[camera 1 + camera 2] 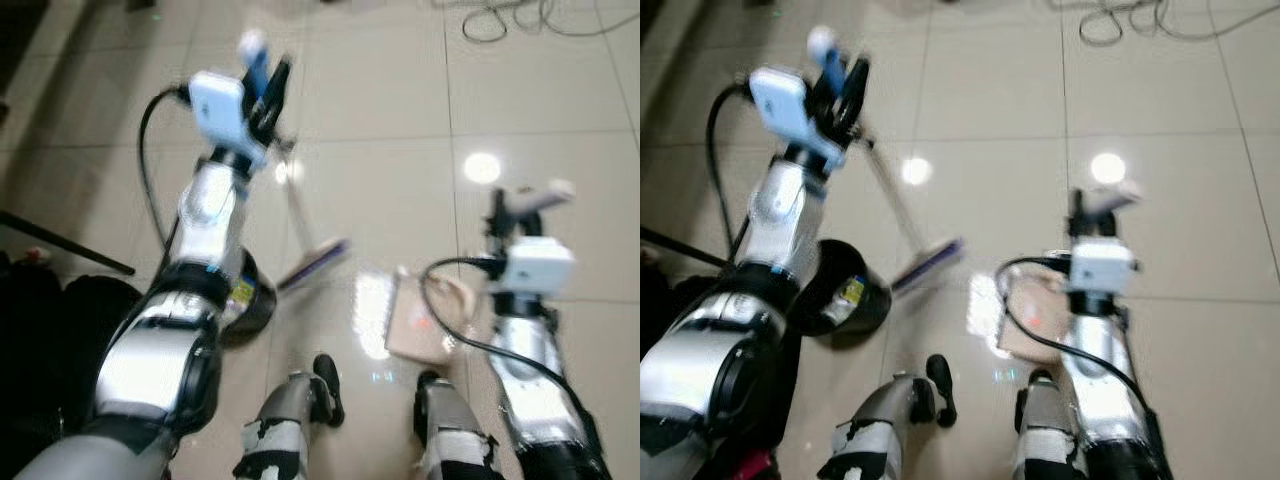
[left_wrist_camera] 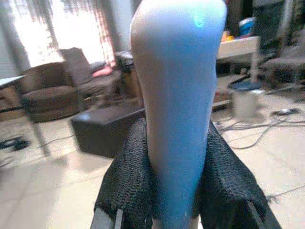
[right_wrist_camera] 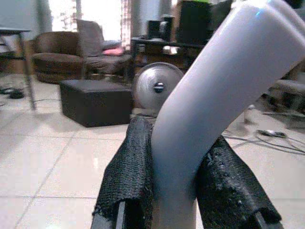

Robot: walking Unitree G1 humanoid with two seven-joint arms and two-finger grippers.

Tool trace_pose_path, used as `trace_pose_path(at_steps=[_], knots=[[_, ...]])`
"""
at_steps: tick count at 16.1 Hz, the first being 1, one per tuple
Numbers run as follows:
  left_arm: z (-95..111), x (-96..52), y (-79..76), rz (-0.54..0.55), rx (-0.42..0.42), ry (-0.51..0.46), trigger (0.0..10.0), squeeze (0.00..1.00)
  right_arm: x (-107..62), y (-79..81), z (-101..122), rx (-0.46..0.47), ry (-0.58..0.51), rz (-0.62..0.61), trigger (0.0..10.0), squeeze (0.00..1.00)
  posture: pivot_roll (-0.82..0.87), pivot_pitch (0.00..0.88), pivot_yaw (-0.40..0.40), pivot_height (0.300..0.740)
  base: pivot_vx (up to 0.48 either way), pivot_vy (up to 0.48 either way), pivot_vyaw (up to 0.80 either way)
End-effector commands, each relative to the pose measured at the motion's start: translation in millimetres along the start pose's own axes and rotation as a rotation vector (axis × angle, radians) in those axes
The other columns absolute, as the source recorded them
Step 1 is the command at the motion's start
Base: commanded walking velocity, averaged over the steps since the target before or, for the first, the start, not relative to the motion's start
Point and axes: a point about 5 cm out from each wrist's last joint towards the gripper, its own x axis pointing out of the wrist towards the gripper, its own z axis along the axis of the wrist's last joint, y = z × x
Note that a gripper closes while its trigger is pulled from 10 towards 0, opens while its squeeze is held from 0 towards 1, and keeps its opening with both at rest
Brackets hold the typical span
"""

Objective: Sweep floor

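Broom and dustpan held over the tiled floor (image 1: 400,120).
Left gripper (image 1: 268,85) clamps the broom handle (image 2: 177,95); brush head (image 1: 315,262) below it. Right gripper (image 1: 497,215) clamps the dustpan handle (image 3: 224,90); dustpan (image 1: 420,318) beneath.

broom (image 1: 312,258) left of dustpan (image 1: 420,322), bin (image 1: 840,292) further left

Broom (image 1: 300,215) slants across tiles, dustpan (image 1: 420,320) beside.

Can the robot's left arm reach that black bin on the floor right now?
Probably not right now. The left tool is shut on the broom handle, raised well above the black bin, which sits on the floor by that arm. It would have to let go first.
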Motion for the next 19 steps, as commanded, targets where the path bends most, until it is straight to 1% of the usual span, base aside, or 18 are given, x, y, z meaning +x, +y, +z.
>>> trace_pose_path(at_steps=[1,3,4,5,6,7,9,10,11,12,14,17,18,19], knots=[[2.5,-3.6,7.7,0.006,0.043,-0.003,10.0,0.00,-0.3,-1.7,8.4,0.030,-0.022,-0.028,10.0,0.00,-0.05,0.171,0.204,0.740,0.000,0.000,0.00],[-7.5,-22.6,10.3,-0.007,0.051,0.037,10.0,0.00,-7.1,-13.3,20.6,0.057,-0.034,-0.079,10.0,0.00,-0.07,0.127,0.213,0.740,0.000,0.000,0.00],[-10.7,-34.4,10.0,-0.017,0.033,0.047,10.0,0.00,-9.4,-16.5,28.6,0.079,-0.055,-0.085,10.0,0.00,-0.08,0.113,0.214,0.740,0.000,0.000,0.00],[-11.8,-39.1,8.7,-0.029,0.028,0.054,10.0,0.00,-9.8,-18.0,30.7,0.082,-0.058,-0.087,10.0,0.00,-0.08,0.102,0.214,0.740,0.000,0.000,0.00],[-13.6,-46.9,6.4,-0.047,0.020,0.068,10.0,0.00,-10.3,-20.9,33.6,0.086,-0.064,-0.094,10.0,0.00,-0.08,0.089,0.213,0.740,0.000,0.000,0.00],[-15.2,-58.6,3.5,-0.082,0.004,0.090,10.0,0.00,-10.1,-25.2,38.1,0.088,-0.076,-0.102,10.0,0.00,-0.08,0.079,0.210,0.740,0.000,0.000,0.00],[-18.5,-75.3,-3.2,-0.116,-0.047,0.150,10.0,0.00,-6.1,-34.0,46.1,0.090,-0.094,-0.120,10.0,0.00,-0.10,0.056,0.205,0.740,0.000,0.000,0.00],[-18.2,-82.8,-6.3,-0.131,-0.071,0.174,10.0,0.00,-4.2,-37.9,50.6,0.094,-0.100,-0.131,10.0,0.00,-0.10,0.049,0.202,0.740,0.000,0.000,0.00],[-19.5,-86.0,-6.9,-0.134,-0.085,0.195,10.0,0.00,-3.2,-39.5,52.7,0.095,-0.105,-0.136,10.0,0.00,-0.10,0.046,0.201,0.740,0.000,0.000,0.00],[-20.7,-92.1,-8.8,-0.153,-0.101,0.237,10.0,0.00,-1.0,-42.4,55.7,0.098,-0.111,-0.142,10.0,0.00,-0.11,0.040,0.202,0.740,0.000,0.000,0.00],[-25.3,-109.8,-4.1,-0.160,-0.054,0.332,10.0,0.00,2.5,-49.7,61.3,0.121,-0.129,-0.177,10.0,0.00,-0.11,0.035,0.205,0.740,0.000,0.000,0.00],[-25.3,-131.7,1.1,-0.159,-0.030,0.426,10.0,0.00,9.6,-61.8,75.3,0.186,-0.166,-0.247,10.0,0.00,-0.10,0.026,0.206,0.740,0.000,0.000,0.00],[-25.5,-136.3,2.0,-0.157,-0.028,0.443,10.0,0.00,11.6,-63.9,79.1,0.205,-0.178,-0.256,10.0,0.00,-0.10,0.025,0.207,0.740,0.000,0.000,0.00],[-25.5,-145.2,4.6,-0.146,-0.018,0.474,10.0,0.00,16.2,-66.8,87.2,0.242,-0.200,-0.263,10.0,0.00,-0.10,0.024,0.205,0.740,0.000,0.000,0.00]])
